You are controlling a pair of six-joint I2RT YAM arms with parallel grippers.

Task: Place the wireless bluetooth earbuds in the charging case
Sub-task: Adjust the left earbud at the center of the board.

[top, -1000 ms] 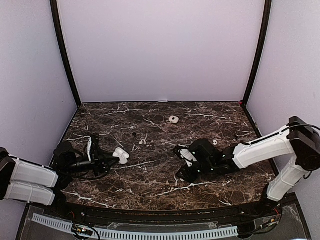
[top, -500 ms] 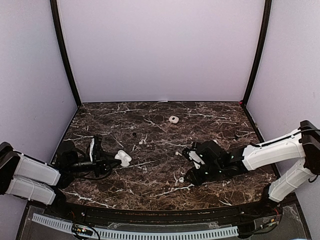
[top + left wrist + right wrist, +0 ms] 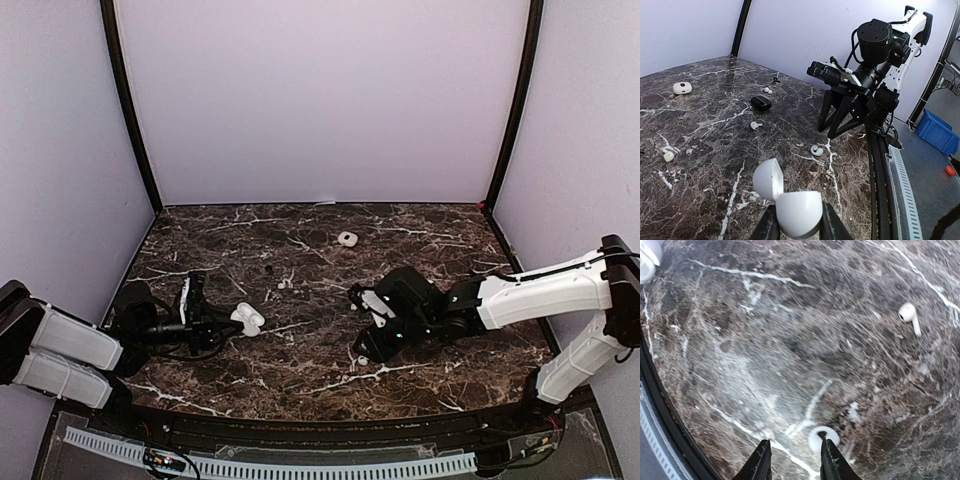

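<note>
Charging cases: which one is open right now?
The white pebble-shaped case between the fingers of the left gripper, lid hinged up; the white oval case and black pebble case lie shut.

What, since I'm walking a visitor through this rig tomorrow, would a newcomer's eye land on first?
The open white charging case clamped in the left gripper, near left of the dark marble table. Then the right gripper, open and low over the marble centre-right, with a small white earbud beside one fingertip.

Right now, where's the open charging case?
The charging case is at the left side of the table in the top view, lid open, clamped in the left gripper.
</note>
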